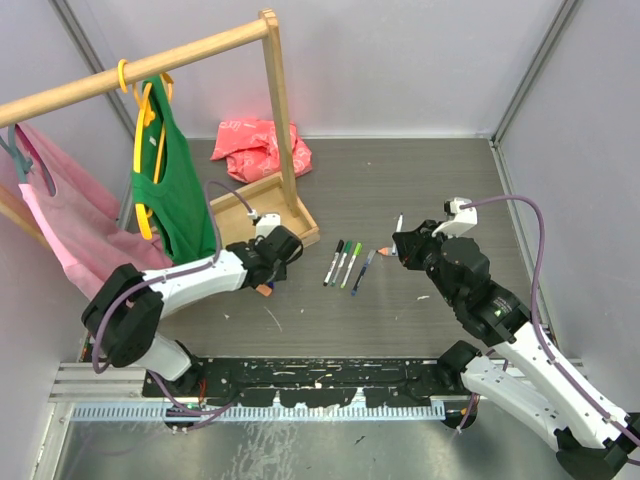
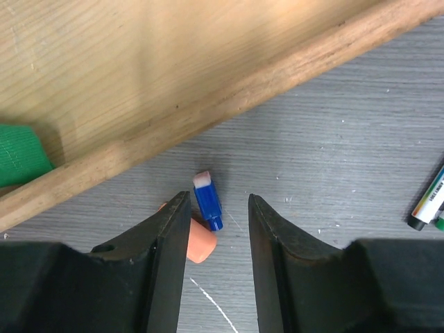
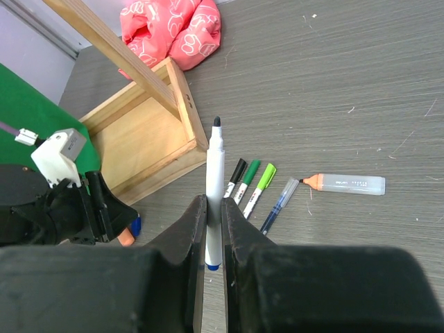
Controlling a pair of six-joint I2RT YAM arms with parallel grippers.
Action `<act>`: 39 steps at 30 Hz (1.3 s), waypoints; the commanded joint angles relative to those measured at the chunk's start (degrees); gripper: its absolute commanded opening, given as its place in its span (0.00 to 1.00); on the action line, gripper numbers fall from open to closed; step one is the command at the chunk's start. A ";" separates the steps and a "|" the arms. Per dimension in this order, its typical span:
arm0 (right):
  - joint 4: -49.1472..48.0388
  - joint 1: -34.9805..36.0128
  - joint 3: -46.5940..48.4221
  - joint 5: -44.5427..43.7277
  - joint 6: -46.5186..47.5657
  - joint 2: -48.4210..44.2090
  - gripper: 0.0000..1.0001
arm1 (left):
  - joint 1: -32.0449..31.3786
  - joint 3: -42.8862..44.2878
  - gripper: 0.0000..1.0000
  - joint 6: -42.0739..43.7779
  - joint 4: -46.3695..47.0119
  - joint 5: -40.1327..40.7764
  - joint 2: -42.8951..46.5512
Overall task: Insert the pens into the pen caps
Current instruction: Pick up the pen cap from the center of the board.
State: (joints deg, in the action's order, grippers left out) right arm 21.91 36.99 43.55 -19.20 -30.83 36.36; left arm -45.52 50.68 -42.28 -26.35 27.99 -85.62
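**Top view.** The left arm (image 1: 195, 280) reaches toward the near rail of the wooden rack base (image 1: 262, 205), which stands on the left half of the table (image 1: 420, 180). A red bag (image 1: 258, 145) lies by the far edge. Around the table's middle, four pens (image 1: 345, 265) lie side by side, nearly parallel. Just right of them the right arm (image 1: 480, 290) holds a white pen (image 1: 399, 225) with its tip pointing to the far edge. An orange cap (image 1: 263, 290) lies just below the left arm's end.

**Left wrist.** The left fingers (image 2: 166, 236) stand parted, gripping nothing. A blue cap (image 2: 207, 200) lies on the table in the gap between them and touches neither. The orange cap (image 2: 200, 241) sits against it, partly hidden behind the left-hand finger. The rack's rail (image 2: 208, 111) crosses just beyond. A green cloth (image 2: 21, 156) shows at the left edge.

**Right wrist.** The right fingers (image 3: 187, 236) are clenched on the white pen (image 3: 215, 180), its black tip up and its blue end below the grip. Beyond it lie the row of pens:
- black (image 3: 238, 170)
- green (image 3: 250, 173)
- light green (image 3: 262, 182)
- a thin blue one (image 3: 279, 205)

An orange-tipped marker (image 3: 343, 183) lies apart to their right.
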 commanded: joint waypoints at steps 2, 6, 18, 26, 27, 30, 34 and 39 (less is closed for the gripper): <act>-2.27 -0.19 0.43 -0.40 -0.74 -0.93 0.00 | 1.60 3.57 0.39 0.73 -0.21 -0.31 -1.93; -1.97 -0.20 0.48 -0.49 -1.05 -1.03 0.00 | 1.82 3.86 0.39 0.67 -0.57 -1.21 -2.49; -1.96 -0.18 1.01 0.12 -2.60 -0.23 0.00 | 1.91 2.72 0.37 -1.41 -1.04 -1.76 -4.46; -1.89 -0.17 0.75 0.66 -3.74 -0.04 0.00 | 2.31 2.00 0.37 -1.30 -0.75 -1.95 -5.03; -1.88 -0.17 0.82 0.66 -3.81 0.06 0.00 | 2.41 1.90 0.37 -1.31 -0.77 -1.93 -5.07; -1.87 -0.22 1.04 0.87 -3.82 0.42 0.00 | 2.46 1.75 0.37 -1.48 -0.81 -2.17 -4.97; -1.94 -0.19 0.97 0.92 -3.88 0.60 0.00 | 2.54 1.73 0.37 -1.49 -0.99 -2.23 -5.04; -2.22 -0.18 0.51 1.09 -4.22 0.56 0.00 | 2.55 1.73 0.36 -1.75 -1.39 -2.48 -5.49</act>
State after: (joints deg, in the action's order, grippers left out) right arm 21.96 36.99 43.48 -18.68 -34.15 37.15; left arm -43.31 52.36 -43.07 -27.44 25.32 -90.89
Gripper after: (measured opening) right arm 0.158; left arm 0.367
